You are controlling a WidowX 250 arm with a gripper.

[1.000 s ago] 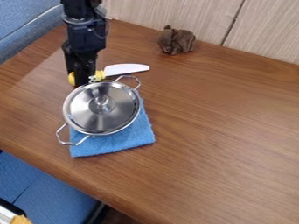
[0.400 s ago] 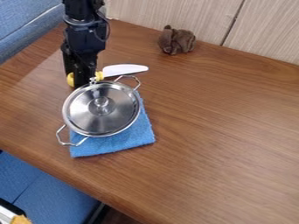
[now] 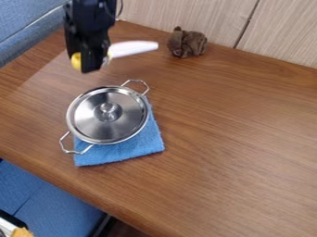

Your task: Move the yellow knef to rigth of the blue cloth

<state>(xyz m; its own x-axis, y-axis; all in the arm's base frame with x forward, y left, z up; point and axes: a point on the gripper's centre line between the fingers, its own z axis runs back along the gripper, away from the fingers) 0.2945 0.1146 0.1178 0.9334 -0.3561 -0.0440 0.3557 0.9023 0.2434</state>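
Note:
My gripper (image 3: 90,65) hangs above the table's upper left part, behind the pot, shut on the yellow handle of the knife (image 3: 133,48). The knife's white blade points right and the yellow handle end sticks out at the gripper's left; the middle of the handle is hidden by the gripper. The blue cloth (image 3: 151,141) lies flat near the table's front left, partly covered by the pot.
A steel pot with a lid (image 3: 127,121) stands on the blue cloth, its two handles sticking out at upper right and lower left. A crumpled brown cloth (image 3: 187,43) lies near the back wall. The wooden table (image 3: 248,134) stretches to the right.
The gripper has risen away from the pot with the knife in it, so the knife is now higher in the view. Pot and blue cloth have stayed put.

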